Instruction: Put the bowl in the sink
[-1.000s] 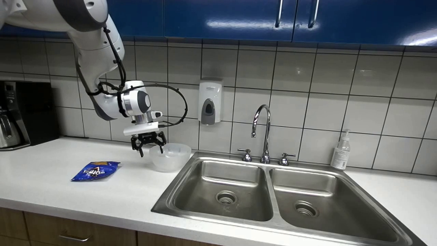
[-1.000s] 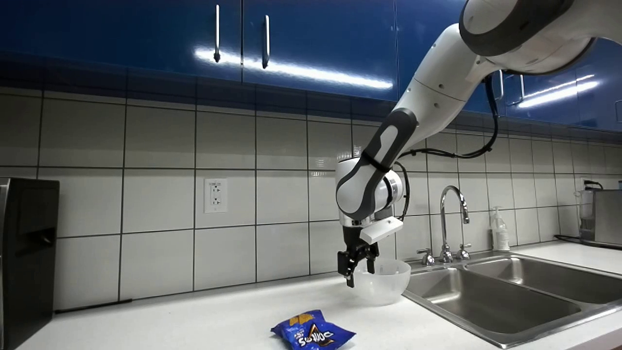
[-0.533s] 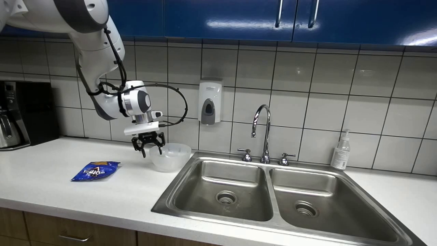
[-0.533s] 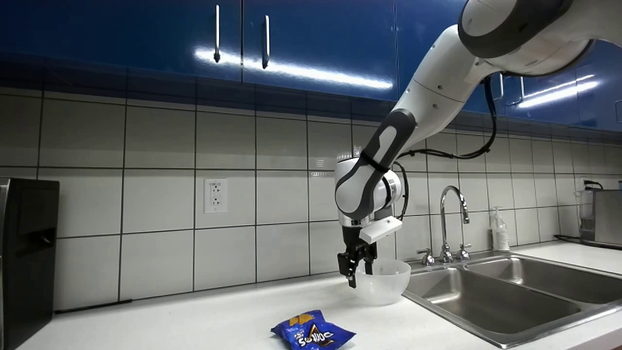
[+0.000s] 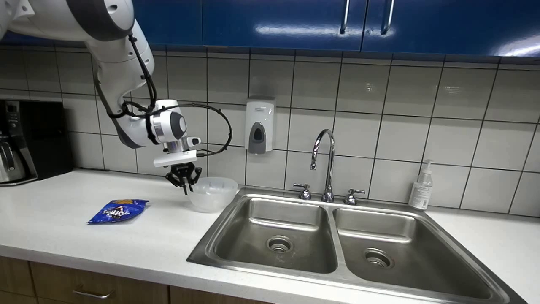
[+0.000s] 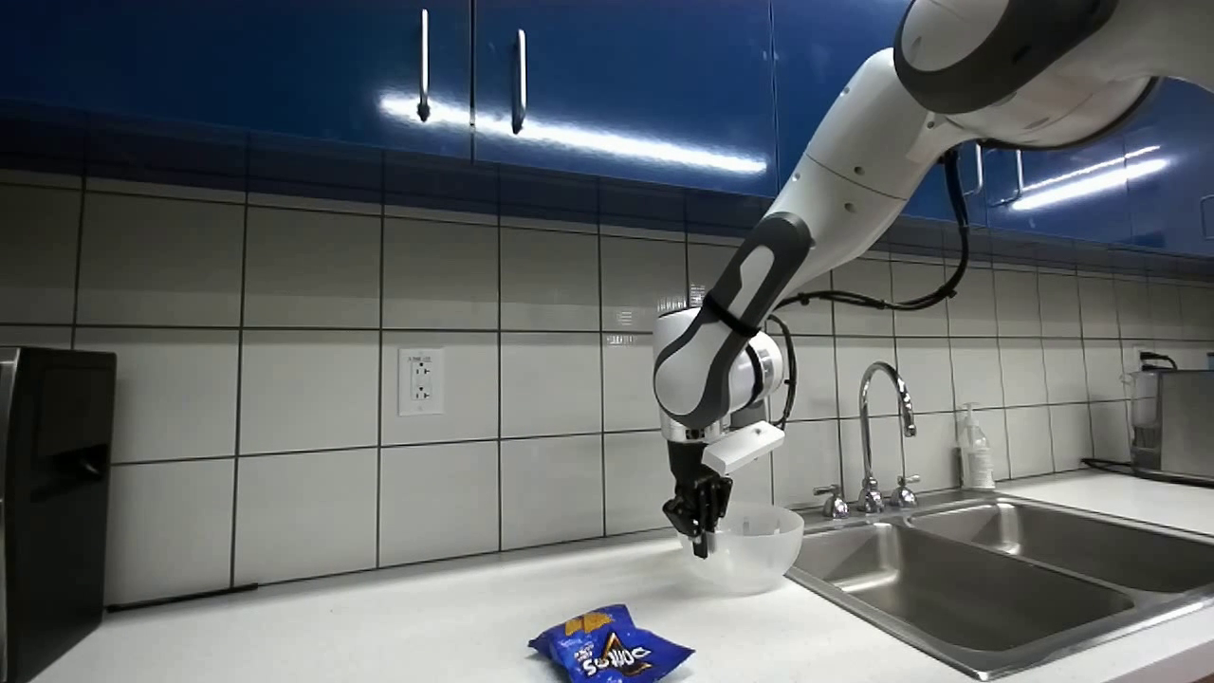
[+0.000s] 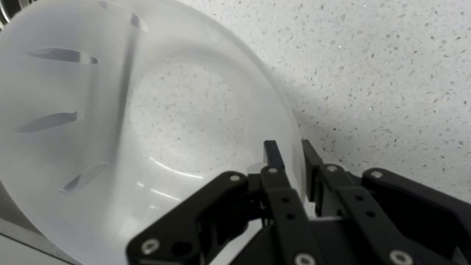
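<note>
black two-finger hand (image 7: 291, 154): drawn in from wide to narrow since the earlier frame; one finger inside, one outside the wall of the small round translucent white plastic bowl (image 5: 215, 197); slim gap left, and whether both fingers press on it cannot be told.
bowl: nudged a touch sinkward since then; upright on the white speckled bench (image 5: 50, 211), just beside the stainless steel double-basin sink (image 5: 249, 242), not yet in it.
grip (judged step in hand): let the squeeze finish before raising; keep it moderate, thin plastic likely flexes.
lift: straight up, slow; a one-sided hold may let the bowl sag or twist. base should pass above the sink rim before crossing to the nearer basin.
blue foil snack packet (image 6: 616, 650): white lettering, turned about, seems to read "doritos"; small print illegible.
white and grey wall soap dispenser (image 5: 260, 126): mark too small to read.
clear pump bottle (image 5: 420, 192): printed label, unreadable.
</note>
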You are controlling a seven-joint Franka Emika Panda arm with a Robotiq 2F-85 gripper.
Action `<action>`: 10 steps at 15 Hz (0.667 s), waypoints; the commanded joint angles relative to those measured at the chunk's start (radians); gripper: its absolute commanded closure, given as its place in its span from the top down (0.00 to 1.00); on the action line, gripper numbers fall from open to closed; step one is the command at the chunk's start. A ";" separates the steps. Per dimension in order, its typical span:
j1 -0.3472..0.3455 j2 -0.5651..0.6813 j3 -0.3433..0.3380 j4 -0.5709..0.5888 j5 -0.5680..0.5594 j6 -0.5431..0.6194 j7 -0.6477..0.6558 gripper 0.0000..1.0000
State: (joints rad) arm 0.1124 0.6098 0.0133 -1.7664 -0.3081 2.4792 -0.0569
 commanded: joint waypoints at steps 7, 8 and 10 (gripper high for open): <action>0.004 -0.009 -0.007 0.016 0.010 -0.055 -0.020 0.01; 0.003 -0.024 -0.010 0.006 0.009 -0.062 -0.016 0.01; 0.006 -0.053 -0.025 -0.015 -0.005 -0.068 -0.003 0.01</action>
State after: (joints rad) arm 0.1127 0.6108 0.0101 -1.7601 -0.3081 2.4574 -0.0570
